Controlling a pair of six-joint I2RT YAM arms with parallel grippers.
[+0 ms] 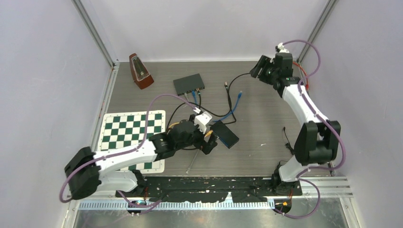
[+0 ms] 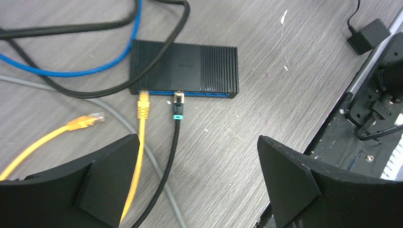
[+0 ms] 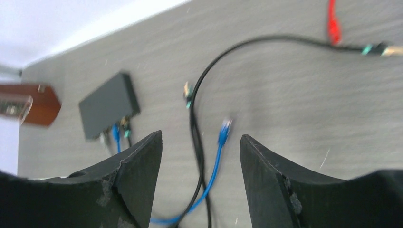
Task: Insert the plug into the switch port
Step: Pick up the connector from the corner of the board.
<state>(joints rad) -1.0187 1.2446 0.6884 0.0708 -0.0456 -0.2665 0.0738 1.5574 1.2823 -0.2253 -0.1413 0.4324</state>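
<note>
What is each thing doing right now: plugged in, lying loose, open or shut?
Black ribbed network switch, lying flat, two plugs at its front.
Black cable's teal-collared plug, in a port.
Yellow cable's plug, at a port; seating unclear.
Second yellow plug, lying loose.
Left gripper, jaws open, empty.
Right gripper, jaws open, empty.
</note>
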